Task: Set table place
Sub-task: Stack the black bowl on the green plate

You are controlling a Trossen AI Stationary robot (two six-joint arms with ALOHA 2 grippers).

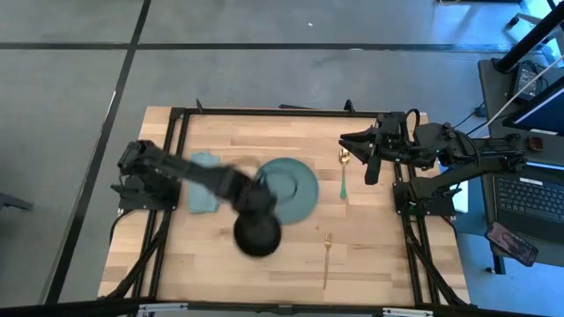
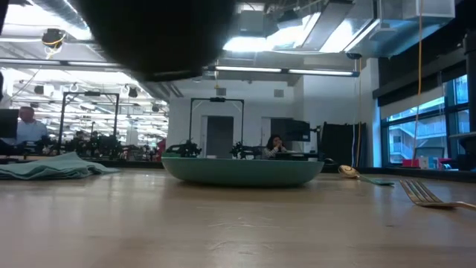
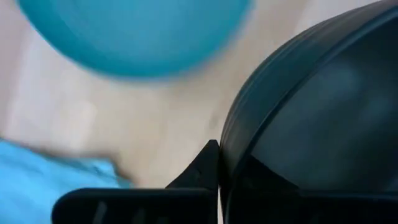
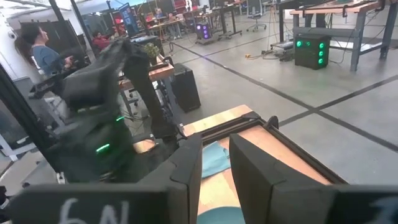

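My left gripper (image 1: 254, 204) is shut on the black bowl (image 1: 257, 236), which is held above the table just near of the round teal plate (image 1: 291, 189). In the low view the bowl (image 2: 156, 37) hangs high over the wood. The folded teal napkin (image 1: 204, 194) lies left of the plate. The gold spoon with a teal handle (image 1: 344, 174) lies right of the plate, and the slim gold fork (image 1: 326, 260) lies nearer the front. My right gripper (image 1: 348, 145) waits open at the far right, above the spoon's far end. My left gripper holds the black bowl at its rim (image 3: 227, 146). One finger (image 3: 199, 177) lies against the bowl's wall beside the rim; the other finger shows inside the bowl. The bowl is lifted clear of the table and the plate.
The table's black rail frame (image 1: 264, 112) runs along its edges. Bare wood (image 1: 211, 264) lies at the front left and between the plate and the fork. People and desks show in the room beyond the table.
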